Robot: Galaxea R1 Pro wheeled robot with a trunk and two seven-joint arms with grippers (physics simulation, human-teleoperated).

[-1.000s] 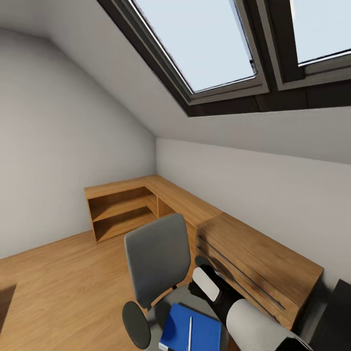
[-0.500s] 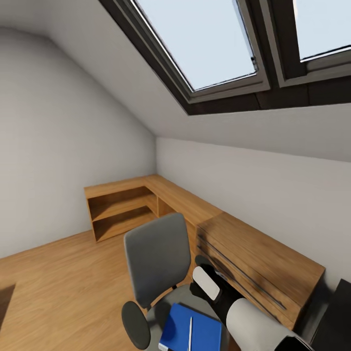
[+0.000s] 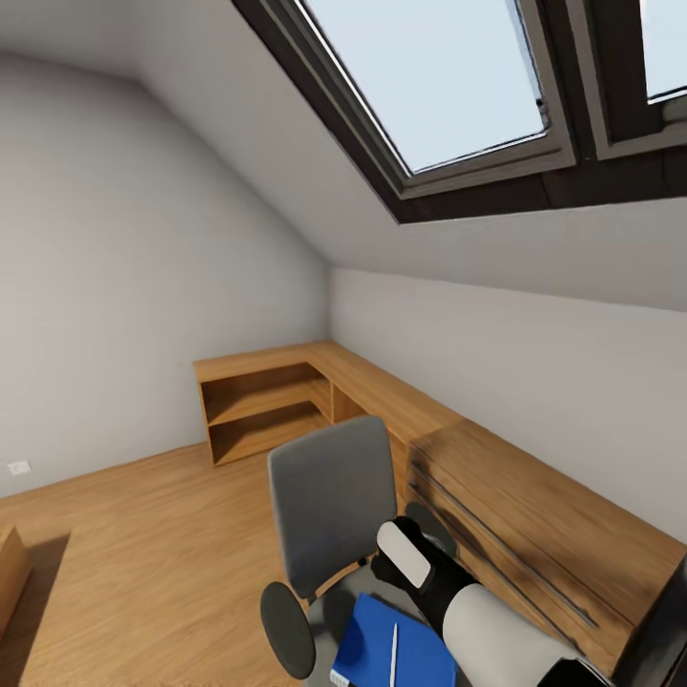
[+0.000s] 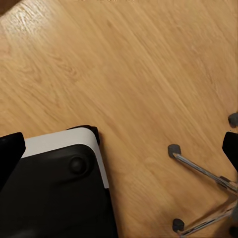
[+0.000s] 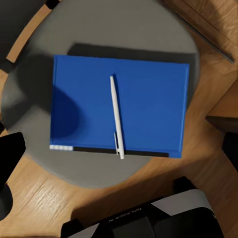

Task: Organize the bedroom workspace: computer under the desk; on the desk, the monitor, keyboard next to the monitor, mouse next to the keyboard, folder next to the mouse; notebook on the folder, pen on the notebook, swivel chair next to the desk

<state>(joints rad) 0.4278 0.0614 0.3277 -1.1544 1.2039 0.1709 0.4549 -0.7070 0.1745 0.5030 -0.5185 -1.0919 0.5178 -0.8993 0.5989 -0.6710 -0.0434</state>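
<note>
Right now the folder (image 5: pixel 121 111) lies flat on the swivel chair (image 3: pixel 329 506) seat, with the pen (image 5: pixel 116 116) resting on top of it. From the head view they sit at about 6 o'clock, the right arm (image 3: pixel 477 611) just beside them. Both grippers are spread open.

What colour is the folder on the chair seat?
Bright blue folder; clearest in the right wrist view.

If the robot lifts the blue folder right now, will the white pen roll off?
Probably, unless lifted level. The pen is thin and round, lying loose on the folder. The folder's smooth, flat cover looks slippery. The folder seems stiff, so it likely won't sag.
</note>
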